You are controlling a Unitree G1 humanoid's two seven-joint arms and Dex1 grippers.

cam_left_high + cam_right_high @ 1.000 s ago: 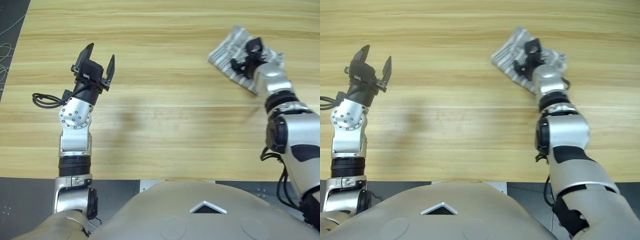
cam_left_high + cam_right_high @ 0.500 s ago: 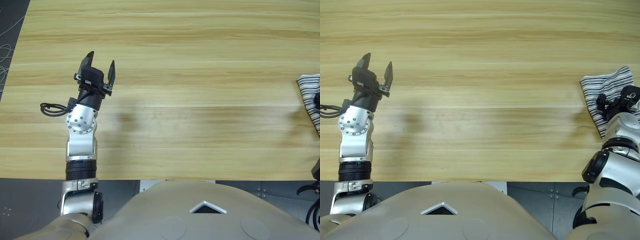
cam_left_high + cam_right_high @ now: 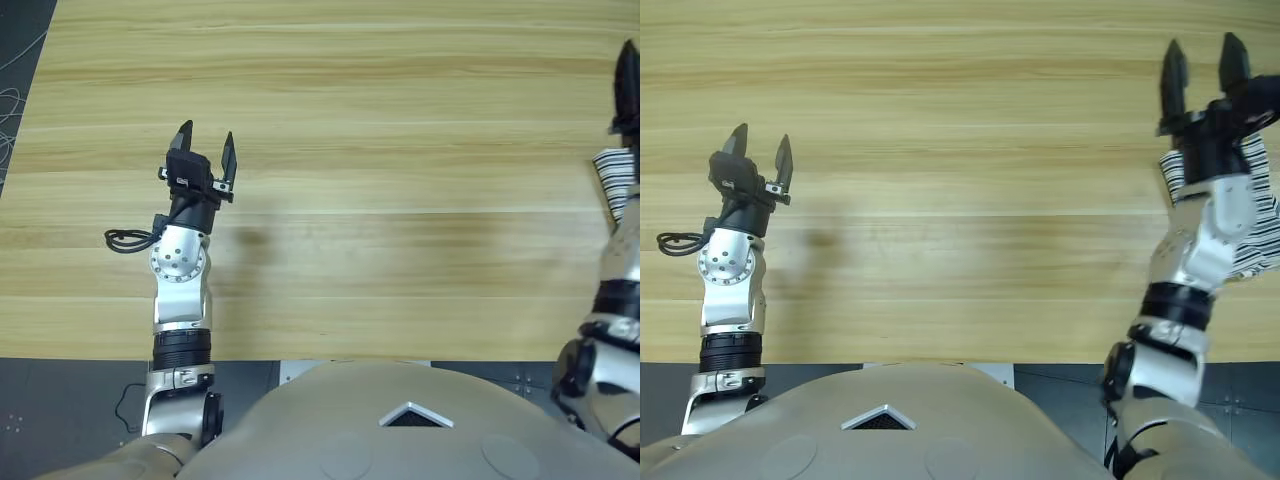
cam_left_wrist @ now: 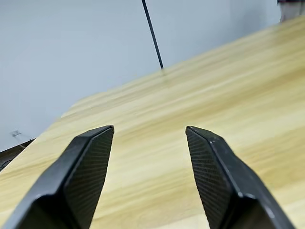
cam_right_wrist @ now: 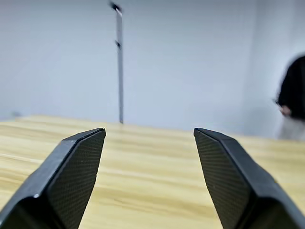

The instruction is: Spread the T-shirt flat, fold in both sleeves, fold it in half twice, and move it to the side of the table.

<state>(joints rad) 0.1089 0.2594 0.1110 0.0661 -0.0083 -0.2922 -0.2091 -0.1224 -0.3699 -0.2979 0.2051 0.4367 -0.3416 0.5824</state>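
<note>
Your folded, striped T-shirt lies at the right edge of the desk, near its front right corner, and the right arm crossing in front hides part of it. Your right gripper is lifted off the desk over that same right edge, pointing toward the far side, with its fingers spread wide and nothing between them; the cloth sits below and behind the wrist, apart from the fingertips. Your left gripper is raised over the left part of the desk, well in from the left edge, also aimed at the far side. Its fingers are spread too and hold nothing, with bare wood showing through the gap. A black cable loops out from the left wrist above the desk's front left area. A thin dark pole stands beyond the desk's far edge.
</note>
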